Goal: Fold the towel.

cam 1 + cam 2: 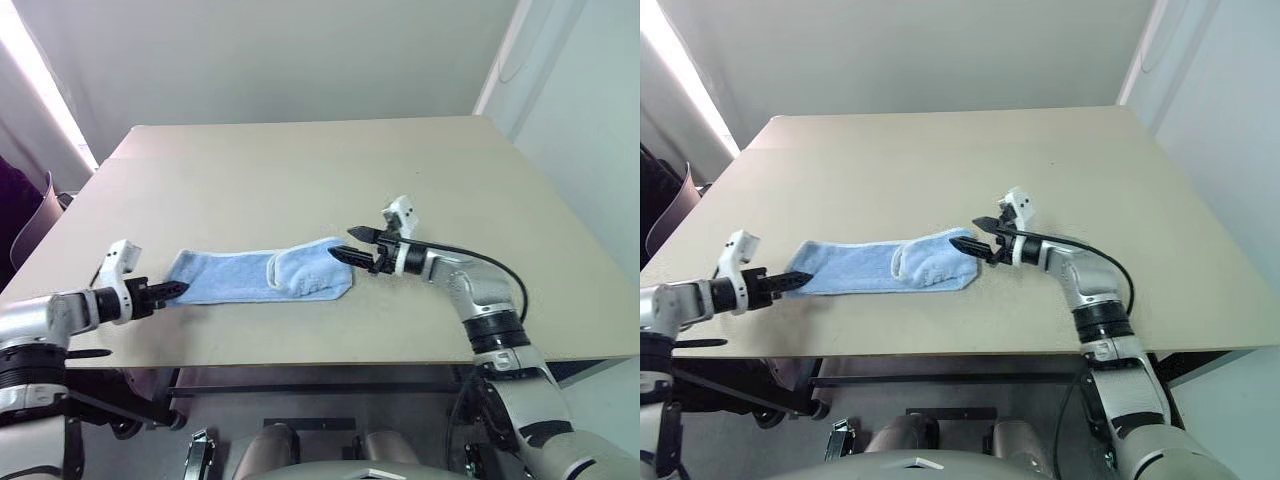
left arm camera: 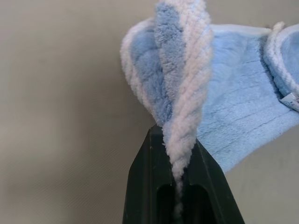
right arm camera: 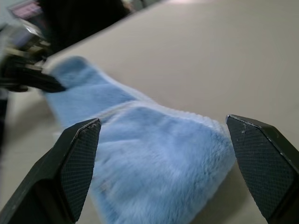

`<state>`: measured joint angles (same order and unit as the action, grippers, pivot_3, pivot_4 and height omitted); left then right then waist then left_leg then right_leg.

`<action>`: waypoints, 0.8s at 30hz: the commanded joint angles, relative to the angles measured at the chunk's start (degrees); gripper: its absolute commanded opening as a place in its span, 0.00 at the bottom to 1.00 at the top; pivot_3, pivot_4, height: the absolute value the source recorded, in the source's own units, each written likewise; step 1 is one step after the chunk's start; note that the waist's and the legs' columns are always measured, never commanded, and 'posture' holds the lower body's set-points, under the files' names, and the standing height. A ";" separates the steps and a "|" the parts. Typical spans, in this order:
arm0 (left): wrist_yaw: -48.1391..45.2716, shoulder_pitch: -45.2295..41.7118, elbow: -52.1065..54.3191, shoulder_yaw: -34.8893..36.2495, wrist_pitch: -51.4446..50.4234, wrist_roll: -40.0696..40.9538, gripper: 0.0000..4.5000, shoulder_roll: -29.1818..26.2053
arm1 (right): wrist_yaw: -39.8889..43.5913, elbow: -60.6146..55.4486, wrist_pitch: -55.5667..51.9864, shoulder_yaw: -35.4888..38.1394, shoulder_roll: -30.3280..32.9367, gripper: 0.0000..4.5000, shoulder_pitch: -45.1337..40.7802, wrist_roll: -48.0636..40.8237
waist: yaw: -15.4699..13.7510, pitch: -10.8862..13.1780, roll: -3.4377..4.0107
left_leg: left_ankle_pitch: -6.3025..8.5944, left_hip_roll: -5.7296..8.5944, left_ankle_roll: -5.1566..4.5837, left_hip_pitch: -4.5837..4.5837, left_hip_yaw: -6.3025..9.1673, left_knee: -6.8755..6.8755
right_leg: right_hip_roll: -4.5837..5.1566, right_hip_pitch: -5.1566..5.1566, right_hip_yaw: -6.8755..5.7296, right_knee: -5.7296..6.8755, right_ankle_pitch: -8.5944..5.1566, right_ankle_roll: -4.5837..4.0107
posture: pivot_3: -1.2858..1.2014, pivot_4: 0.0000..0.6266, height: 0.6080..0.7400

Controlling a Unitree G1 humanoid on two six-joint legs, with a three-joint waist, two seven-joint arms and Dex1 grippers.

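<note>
From the head views, our left hand (image 1: 172, 290) reaches low, pinching the left end of the small light blue terry towel (image 1: 262, 274) lying on the beige tabletop (image 1: 300, 180). Our right hand (image 1: 352, 246) hovers spread beside its folded end. The left wrist view shows white edging (image 2: 189, 116) clamped.

A broad beige table (image 1: 300, 190) fills the middle of the room, its matte top plain and evenly lit, its near edge toward six o'clock. Behind it, toward twelve o'clock, stands a pale grey-green wall (image 1: 280, 60). At ten o'clock a bright strip of light (image 1: 40, 75) slants along the wall. At two o'clock a white corner trim (image 1: 497, 70) meets a second pale wall. At nine o'clock, a dark chair back (image 1: 28, 215) sits beside the table.
</note>
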<state>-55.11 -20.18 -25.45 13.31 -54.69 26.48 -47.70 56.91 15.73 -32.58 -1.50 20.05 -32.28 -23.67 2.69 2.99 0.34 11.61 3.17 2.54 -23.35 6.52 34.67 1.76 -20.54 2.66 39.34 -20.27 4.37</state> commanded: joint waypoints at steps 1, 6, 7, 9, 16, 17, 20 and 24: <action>-0.42 0.66 1.23 3.50 -0.16 0.81 0.00 -3.74 | 5.04 -6.19 -1.73 0.87 3.05 1.00 1.73 -3.76 | -0.04 0.01 -0.02 | 0.00 0.00 0.00 0.00 0.01 0.00 | 0.00 -0.01 0.00 0.00 0.00 -0.01 | 0.52 0.00 1.00; -2.56 -2.35 7.19 4.24 -2.75 5.03 0.00 -4.68 | 7.66 -6.14 -2.33 -1.14 7.65 1.00 5.42 -2.45 | -0.46 0.05 -0.08 | 0.01 -0.01 0.01 0.01 0.00 0.09 | 0.03 0.02 -0.01 -0.03 -0.12 -0.22 | 0.52 0.00 1.00; -2.85 -3.54 8.59 3.25 -3.16 5.48 0.00 -4.19 | 8.19 -6.53 -2.45 -1.40 8.28 1.00 6.07 -2.47 | -0.57 0.06 -0.11 | 0.01 -0.01 0.01 -0.01 0.00 0.12 | 0.03 0.02 -0.02 -0.04 -0.13 -0.24 | 0.52 0.00 1.00; -3.18 -6.06 10.70 0.76 -4.03 5.91 0.00 -2.97 | 8.73 -7.40 -1.92 -2.00 9.14 1.00 7.22 -2.23 | -0.71 0.07 -0.14 | 0.01 -0.01 0.01 -0.04 0.00 0.15 | 0.03 0.03 -0.02 -0.07 -0.13 -0.24 | 0.52 0.00 1.00; -5.50 -14.78 11.06 -9.24 -4.64 5.18 0.00 2.67 | 6.67 -8.88 -1.15 -2.57 9.13 1.00 9.57 -1.27 | -0.36 0.07 -0.17 | 0.00 -0.01 0.00 -0.05 -0.03 0.10 | -0.02 0.12 -0.01 -0.09 0.00 0.00 | 0.52 0.00 1.00; -5.76 -16.05 10.21 -10.74 -4.25 4.69 0.00 3.72 | 6.07 -8.99 -1.07 -2.54 8.91 1.00 9.85 -1.09 | -0.37 0.08 -0.18 | 0.00 -0.02 0.00 -0.06 -0.02 0.10 | -0.05 0.15 -0.02 -0.08 0.00 0.00 | 0.52 0.00 1.00; -6.84 -18.51 8.28 -14.30 -2.79 3.65 0.00 6.60 | 4.20 -9.04 -0.82 -2.19 8.47 1.00 10.37 -0.64 | -0.23 0.09 -0.20 | 0.00 -0.02 -0.01 -0.07 -0.03 0.11 | -0.07 0.17 -0.01 -0.04 0.01 0.02 | 0.52 0.00 1.00; -7.47 -22.22 1.05 -18.63 0.85 0.50 0.00 12.45 | 2.11 -8.36 -0.16 -1.23 8.60 1.00 11.22 0.06 | -0.41 0.09 -0.21 | -0.01 -0.02 -0.01 -0.06 -0.04 0.18 | -0.09 0.22 -0.02 -0.03 0.02 0.06 | 0.52 0.00 1.00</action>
<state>-62.08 -40.44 -22.49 -4.65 -55.54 27.97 -35.66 59.66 8.77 -33.85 -3.97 28.59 -20.71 -23.50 2.28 3.09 0.13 11.60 3.16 2.53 -23.41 6.49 34.88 1.67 -20.31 2.64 39.32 -20.24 4.44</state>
